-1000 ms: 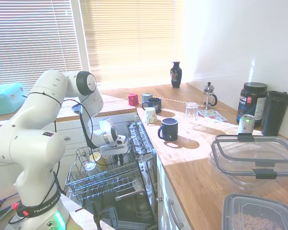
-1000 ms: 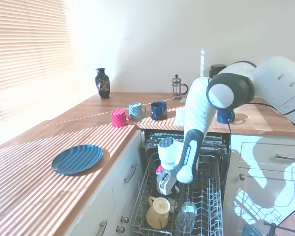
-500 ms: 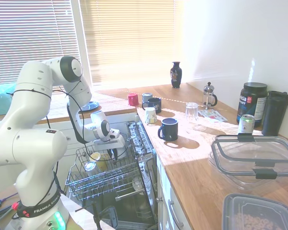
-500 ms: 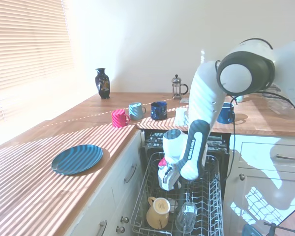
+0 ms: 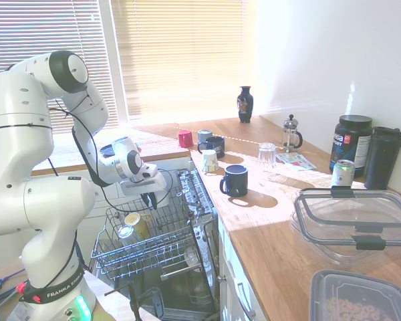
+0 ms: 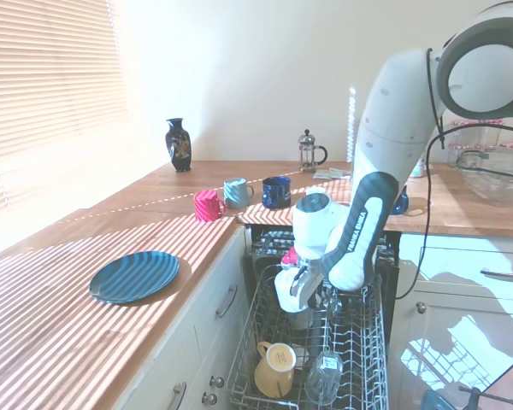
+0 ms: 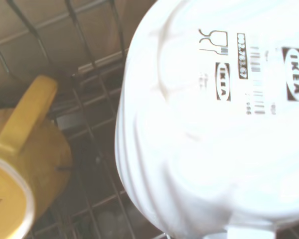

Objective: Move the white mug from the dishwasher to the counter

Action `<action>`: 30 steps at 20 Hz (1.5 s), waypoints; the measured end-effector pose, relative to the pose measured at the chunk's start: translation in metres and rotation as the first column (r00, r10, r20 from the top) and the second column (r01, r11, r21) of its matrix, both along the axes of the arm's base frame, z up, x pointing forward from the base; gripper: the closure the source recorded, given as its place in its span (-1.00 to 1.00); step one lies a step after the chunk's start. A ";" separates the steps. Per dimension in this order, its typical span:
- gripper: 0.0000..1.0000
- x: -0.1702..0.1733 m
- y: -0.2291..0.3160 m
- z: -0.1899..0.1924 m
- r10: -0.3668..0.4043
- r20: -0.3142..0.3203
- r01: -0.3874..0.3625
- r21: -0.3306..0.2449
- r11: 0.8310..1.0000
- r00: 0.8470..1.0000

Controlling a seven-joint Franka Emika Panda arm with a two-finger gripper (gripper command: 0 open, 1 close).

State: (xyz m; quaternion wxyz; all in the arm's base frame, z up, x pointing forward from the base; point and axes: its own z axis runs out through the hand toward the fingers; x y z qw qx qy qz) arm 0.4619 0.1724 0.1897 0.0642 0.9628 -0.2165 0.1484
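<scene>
From the first side, the gripper point(image 5: 149, 198) hangs just above the grey wire rack point(image 5: 137, 249) of the open dishwasher, lifted so it can clear the wires.

From the other side, its fingers pinch the small white mug point(image 6: 289, 290) above the rack, not yet near the light wooden counter point(image 6: 85, 307).

Close up, the mug's bottom shows printed labels. A yellow mug point(image 7: 20, 169) lies in the rack below.

A home kitchen: a wooden bench point(image 5: 281, 234) over white drawers, an open dishwasher point(image 6: 316, 359) with its wire rack pulled out, mugs, a French press point(image 5: 291, 133), and blinds point(image 5: 180, 53) at sunny windows.
</scene>
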 end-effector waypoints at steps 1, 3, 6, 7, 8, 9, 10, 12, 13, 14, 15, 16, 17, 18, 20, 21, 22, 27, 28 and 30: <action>1.00 -0.001 0.000 0.010 -0.006 0.014 0.006 0.000 1.000 1.000; 1.00 -0.001 0.002 0.031 -0.017 0.037 0.017 0.000 1.000 0.999; 1.00 0.000 0.003 0.064 -0.035 0.067 0.034 0.007 0.999 0.997; 1.00 -0.001 0.005 0.074 -0.041 0.075 0.040 0.012 0.999 0.996; 1.00 -0.002 0.007 0.084 -0.046 0.083 0.045 0.019 0.999 0.995; 1.00 -0.002 0.009 0.095 -0.050 0.093 0.048 0.023 0.999 0.994; 1.00 -0.001 0.012 0.107 -0.053 0.105 0.050 0.028 0.998 0.993; 1.00 0.002 0.020 0.139 -0.059 0.128 0.054 0.043 0.998 0.990; 1.00 0.003 0.025 0.155 -0.060 0.135 0.054 0.052 0.997 0.989; 1.00 0.003 0.032 0.172 -0.060 0.143 0.052 0.060 0.997 0.988; 1.00 0.003 0.042 0.189 -0.061 0.154 0.050 0.069 0.996 0.986; 1.00 0.003 0.053 0.202 -0.062 0.158 0.050 0.078 0.996 0.985; 1.00 0.003 0.065 0.212 -0.059 0.158 0.046 0.086 0.995 0.986; 1.00 0.004 0.078 0.221 -0.056 0.156 0.042 0.090 0.995 0.986; 1.00 0.013 0.101 0.229 -0.049 0.149 0.037 0.086 0.996 0.988; 1.00 0.020 0.111 0.231 -0.045 0.148 0.034 0.081 0.996 0.988; 1.00 0.029 0.120 0.229 -0.044 0.147 0.033 0.074 0.997 0.988; 1.00 0.073 0.157 0.225 -0.047 0.123 0.043 0.040 0.998 0.991; 1.00 0.080 0.162 0.225 -0.047 0.119 0.043 0.037 0.998 0.992; 1.00 0.093 0.171 0.225 -0.043 0.108 0.041 0.026 0.999 0.993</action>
